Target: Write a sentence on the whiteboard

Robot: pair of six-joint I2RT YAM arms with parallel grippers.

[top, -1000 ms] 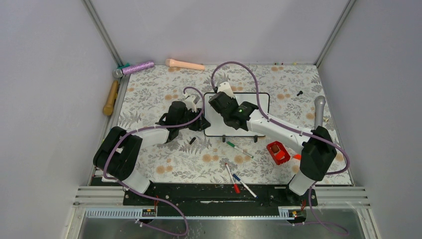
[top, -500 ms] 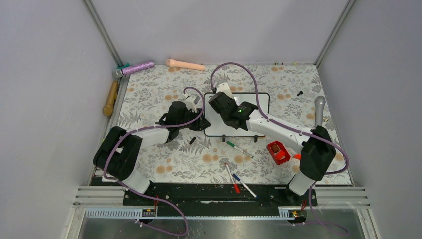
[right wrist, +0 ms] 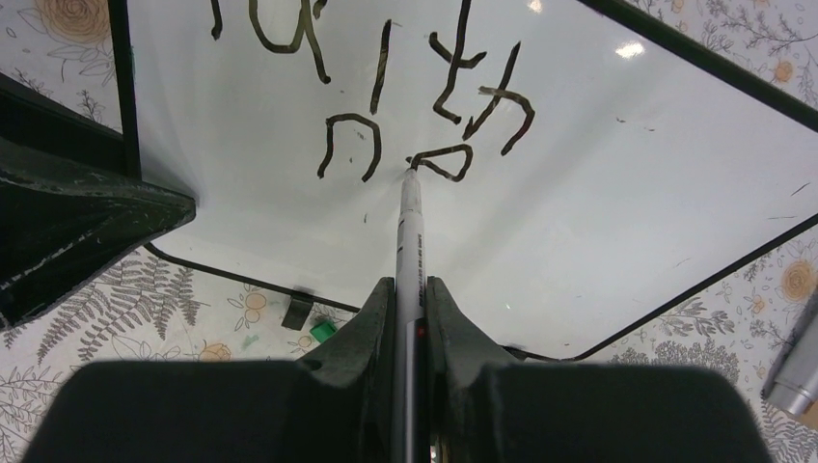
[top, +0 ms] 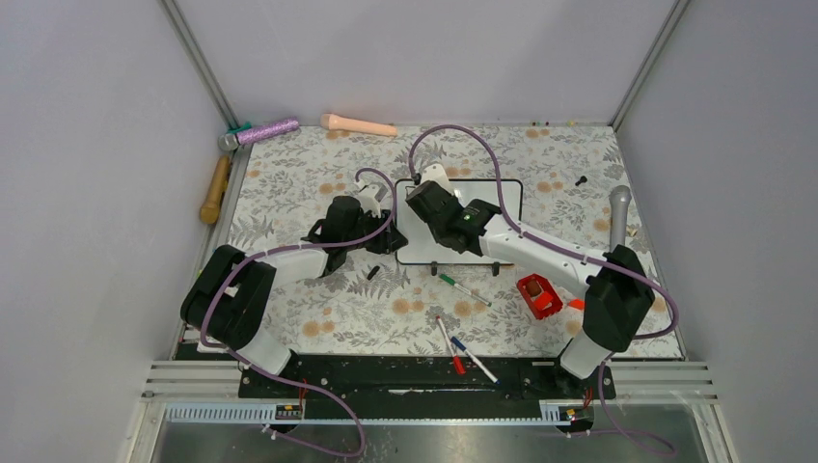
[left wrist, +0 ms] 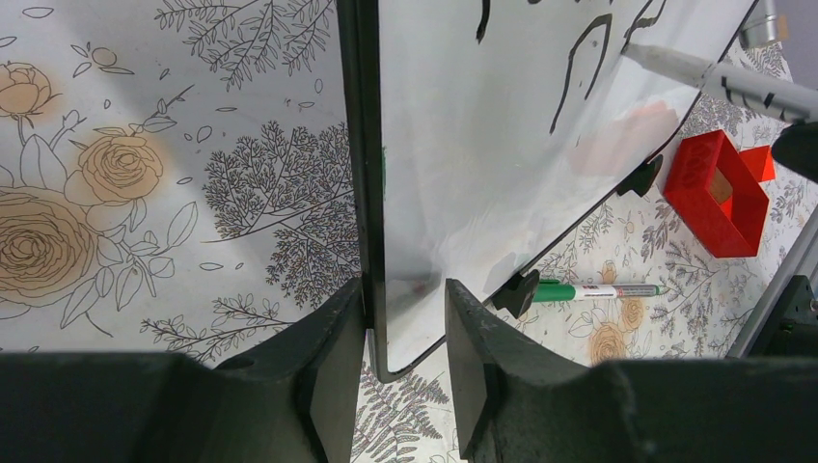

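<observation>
The whiteboard (top: 506, 204) is found just above the centre of the top view, on the floral table cover (top: 289, 183), partly hidden by both arms. It is judged to be light, thin and stiff. Its glossy face would be slippery to pinch and easily smeared, and the board could be pushed aside by pen pressure. A hold is therefore best taken on the black frame at an edge, away from the writing. That is how it is held: at the bottom of the left wrist view, the left gripper (left wrist: 405, 318) is seen closed over the board's edge near a corner, with the frame between its two fingers. In the right wrist view, the right gripper (right wrist: 410, 299) is clamped on a slim marker (right wrist: 410, 231). The marker's tip is touching the board at the second line of the sentence (right wrist: 386, 87), in the upper middle of the frame. Only light pressure is thought to be needed, since the smooth barrel could slip between the fingers.
</observation>
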